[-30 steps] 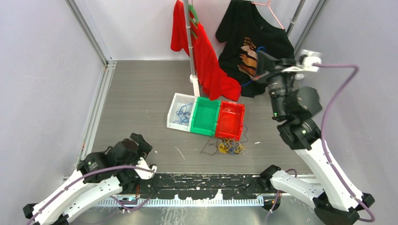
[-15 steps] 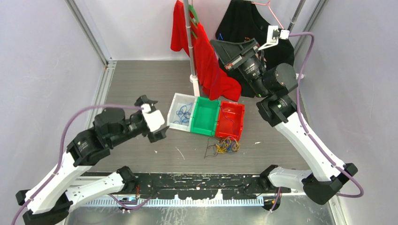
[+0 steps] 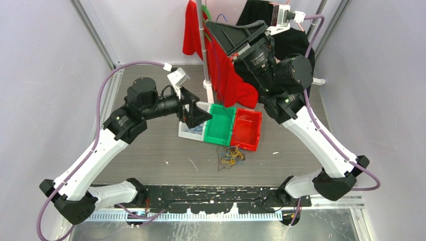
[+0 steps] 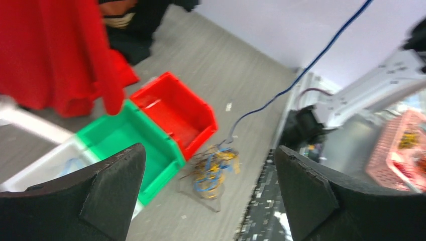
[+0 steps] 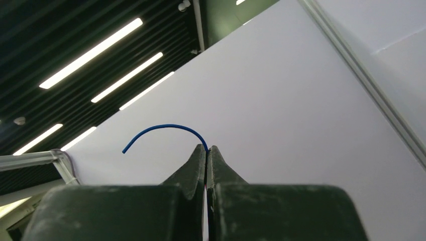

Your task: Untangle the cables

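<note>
- The surface (image 3: 150,100) is a grey, wood-grained board, closed in by plain pale walls (image 3: 50,75) with metal frame posts (image 3: 95,35) in the corners.
- A red bin (image 3: 247,129) stands near the middle of the surface. A green bin (image 3: 219,125) touches its left side, and a white bin (image 3: 190,131) stands on the far side of the green one.
- Behind the white and green bins an upright pole (image 3: 203,50) rises from the surface. A red garment (image 3: 221,65) hangs from it with its hem just behind the bins.
- A black T-shirt (image 3: 300,42) hangs behind and to the right of the red bin, partly hidden by the right arm.
- The cables (image 3: 230,155), a tangle of yellow, blue and dark strands, lie on the surface just in front of the red bin.
- A few blue strands lie in the white bin.
- The right end effector (image 3: 211,25) is raised high, behind and to the left of the red bin. Its fingers are pressed together on a blue cable (image 5: 161,128).
- A short end of that cable curls out above the fingertips. In the left wrist view the cable (image 4: 301,75) runs in a slack curve down to the tangle beside the red bin.
- The left end effector (image 3: 201,113) hangs over the white bin, left of the red bin, with its fingers wide apart and holding nothing.
- The right wrist view looks up past a wall to strip lights (image 5: 90,52) on a dark ceiling.
- A pink basket (image 4: 402,145) shows at the edge of the left wrist view, beyond the front edge of the surface.
</note>
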Controlling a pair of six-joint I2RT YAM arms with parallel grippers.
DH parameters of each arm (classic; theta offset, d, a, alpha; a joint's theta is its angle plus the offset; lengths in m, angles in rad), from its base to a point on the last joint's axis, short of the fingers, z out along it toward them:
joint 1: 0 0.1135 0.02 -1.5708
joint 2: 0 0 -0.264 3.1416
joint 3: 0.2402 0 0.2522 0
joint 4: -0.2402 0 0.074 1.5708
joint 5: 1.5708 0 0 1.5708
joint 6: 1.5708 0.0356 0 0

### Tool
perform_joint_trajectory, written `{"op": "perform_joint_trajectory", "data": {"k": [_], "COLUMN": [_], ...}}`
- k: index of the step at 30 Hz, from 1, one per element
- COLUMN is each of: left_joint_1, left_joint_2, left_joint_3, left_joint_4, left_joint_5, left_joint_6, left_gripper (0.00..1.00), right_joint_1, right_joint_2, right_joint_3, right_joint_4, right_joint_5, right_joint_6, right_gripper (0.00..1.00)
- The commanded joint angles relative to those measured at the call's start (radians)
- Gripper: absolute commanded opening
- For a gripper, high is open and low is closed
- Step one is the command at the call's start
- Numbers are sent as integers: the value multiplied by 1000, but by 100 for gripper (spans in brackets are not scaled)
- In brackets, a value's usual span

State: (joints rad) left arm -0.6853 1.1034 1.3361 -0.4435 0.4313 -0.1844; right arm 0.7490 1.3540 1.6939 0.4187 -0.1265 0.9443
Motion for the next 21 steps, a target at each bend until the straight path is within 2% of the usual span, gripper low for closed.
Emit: {"op": "perform_joint_trajectory", "data": {"k": [1,12,15,17,21], "left_joint_1": [9,9,10,11,25], "left_joint_2": [-16,-50,-62,-64,-84], "left_joint_3": [-26,-91,-115,-139,-161], "left_joint_4": [213,279,275,274,260], "left_joint_5": [270,277,242,219,237], "left_joint_6": [-150,-98,-69,-49,-35], "left_gripper": [100,100,95,86,43], "right_joint_1": [30,90,93,93,93], "right_joint_2": [45,189,200,201,171], "right_joint_3": [128,314,316,312,268], "right_joint_4": [31,-9,-9,-10,-37], "right_joint_5": [-19,-41,-39,-38,-21], "right_joint_6": [-18,-38,-35,-38,-91], "right_gripper": [1,1,1,1,1]}}
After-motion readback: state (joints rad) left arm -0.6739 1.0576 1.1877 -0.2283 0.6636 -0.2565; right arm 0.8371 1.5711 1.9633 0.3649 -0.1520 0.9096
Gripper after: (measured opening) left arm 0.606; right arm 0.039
